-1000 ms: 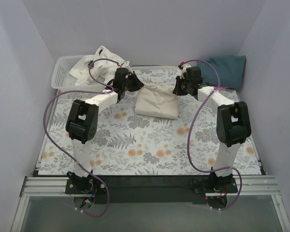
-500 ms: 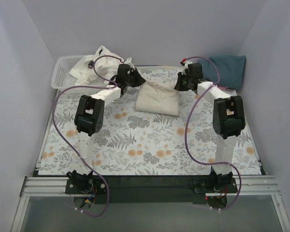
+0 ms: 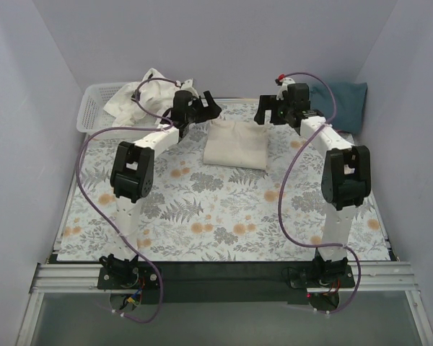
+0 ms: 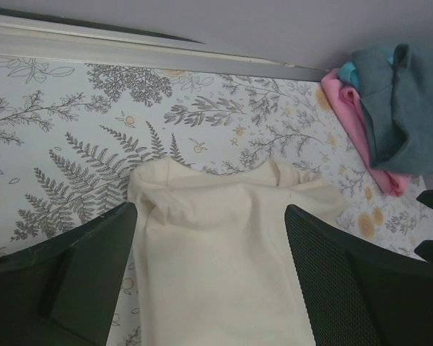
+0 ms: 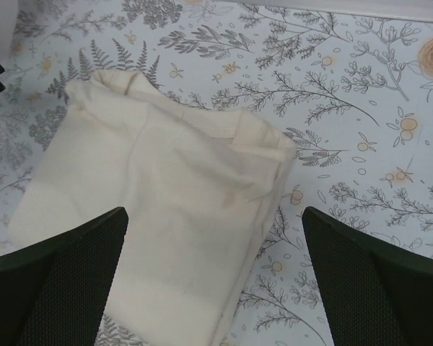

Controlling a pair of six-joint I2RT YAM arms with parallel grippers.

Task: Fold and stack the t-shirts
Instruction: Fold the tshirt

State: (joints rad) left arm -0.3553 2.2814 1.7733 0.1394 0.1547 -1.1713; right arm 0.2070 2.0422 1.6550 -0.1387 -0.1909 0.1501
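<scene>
A folded cream t-shirt (image 3: 236, 144) lies flat on the floral table, toward the back and middle. My left gripper (image 3: 208, 108) hovers open just beyond its far left corner, and my right gripper (image 3: 264, 114) hovers open beyond its far right corner. Neither touches the cloth. In the left wrist view the cream t-shirt (image 4: 224, 252) fills the space below the open left gripper (image 4: 211, 267). In the right wrist view the same t-shirt (image 5: 151, 209) lies under the open right gripper (image 5: 213, 274). A dark teal t-shirt (image 3: 343, 102) rests on a pink one (image 4: 357, 122) at the back right.
A white lattice basket (image 3: 92, 112) stands at the back left with crumpled cream t-shirts (image 3: 148, 90) spilling over its rim. White walls close in the table on three sides. Purple cables loop from both arms.
Both grippers went from shut on the cream t-shirt's far corners to open and moved off it. The shirt's far edge dropped and now lies flat.
</scene>
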